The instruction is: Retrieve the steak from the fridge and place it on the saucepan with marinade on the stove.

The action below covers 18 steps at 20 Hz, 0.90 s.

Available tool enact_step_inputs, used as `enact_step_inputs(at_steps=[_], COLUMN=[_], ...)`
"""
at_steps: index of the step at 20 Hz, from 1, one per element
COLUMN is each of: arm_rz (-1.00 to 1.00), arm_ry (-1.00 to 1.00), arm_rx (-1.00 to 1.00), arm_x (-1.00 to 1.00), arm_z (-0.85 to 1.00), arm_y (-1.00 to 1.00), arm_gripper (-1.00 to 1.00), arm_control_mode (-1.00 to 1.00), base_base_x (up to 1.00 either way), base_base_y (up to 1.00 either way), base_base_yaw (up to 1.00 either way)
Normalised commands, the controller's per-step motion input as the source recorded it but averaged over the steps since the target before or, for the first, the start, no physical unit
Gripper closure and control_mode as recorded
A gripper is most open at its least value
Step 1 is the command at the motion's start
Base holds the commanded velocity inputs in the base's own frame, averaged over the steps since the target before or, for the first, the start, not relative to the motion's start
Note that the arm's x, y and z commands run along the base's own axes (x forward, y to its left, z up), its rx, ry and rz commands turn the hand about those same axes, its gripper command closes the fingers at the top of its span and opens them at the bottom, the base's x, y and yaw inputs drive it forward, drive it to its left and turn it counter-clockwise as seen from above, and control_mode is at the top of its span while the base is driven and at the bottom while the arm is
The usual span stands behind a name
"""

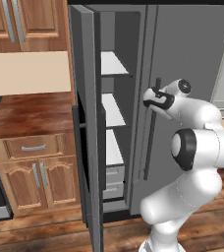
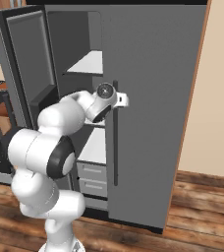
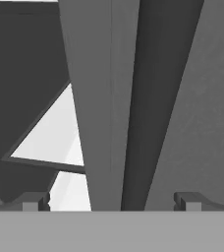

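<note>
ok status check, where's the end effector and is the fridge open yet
End effector open, at the right door's handle. Fridge: left door swung open, right door shut. White shelves look bare; no steak in sight.

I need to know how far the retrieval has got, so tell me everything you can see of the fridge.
The fridge is tall, matte grey and two-doored. Its left door is swung wide open, showing white inner shelves and grey drawers below; no food is visible on them. The right door is closed, with a long dark vertical handle. The tool, open, is at the closed door's inner edge beside that handle.
</note>
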Motion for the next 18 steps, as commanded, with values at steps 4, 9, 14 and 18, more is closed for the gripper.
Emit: enact_step_inputs(at_steps=[4, 9, 14, 18], arm_rz=[0.0, 0.0, 0.0, 0.0], arm_ry=[0.0, 0.0, 0.0, 0.0], arm_rx=[0.0, 0.0, 0.0, 0.0], arm_x=[0.6, 0.6, 0.64, 0.54], arm_z=[-0.14, -0.12, -0.11, -0.08], arm_y=[-0.22, -0.21, -0.13, -0.01], arm_gripper=[-1.0, -1.0, -1.0, 1.0], arm_control_mode=[-1.0, -1.0, -1.0, -1.0], base_base_x=[0.0, 0.0, 0.0, 0.0], base_base_y=[0.0, 0.0, 0.0, 0.0], base_base_yaw=[0.0, 0.0, 0.0, 0.0])
